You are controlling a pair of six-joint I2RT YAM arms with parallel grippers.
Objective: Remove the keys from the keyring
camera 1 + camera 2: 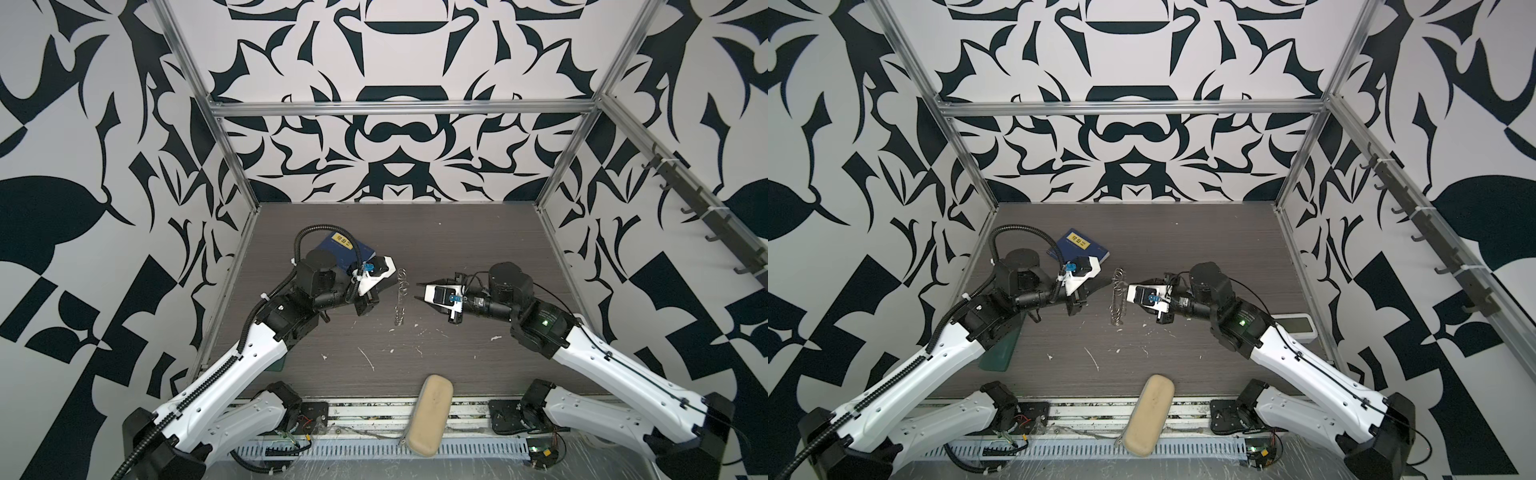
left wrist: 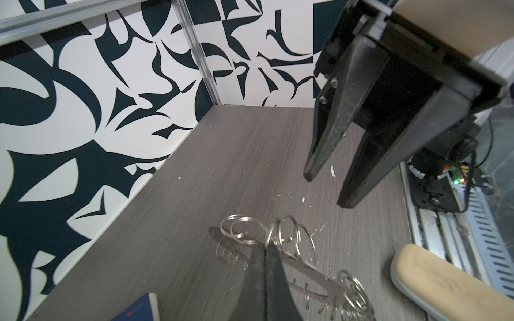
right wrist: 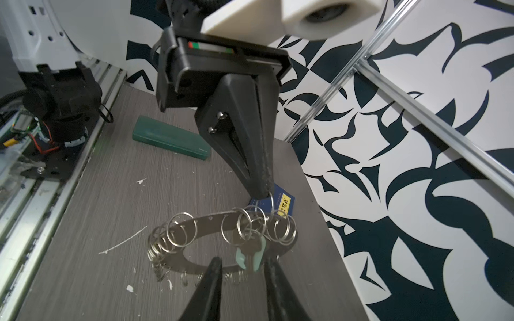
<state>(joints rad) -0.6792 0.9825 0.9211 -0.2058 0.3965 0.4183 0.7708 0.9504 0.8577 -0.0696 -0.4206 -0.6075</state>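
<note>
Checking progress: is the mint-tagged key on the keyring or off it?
On. In the right wrist view the key hangs from the rim of the keyring, which the shut left gripper holds.

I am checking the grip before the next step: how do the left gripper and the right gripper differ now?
The left gripper is shut, the right gripper is open. The left gripper grips the keyring, the right gripper holds nothing. Both are black and point at the keyring.

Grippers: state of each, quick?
Left gripper: closed on the keyring.
Right gripper: open, holding nothing.
</note>
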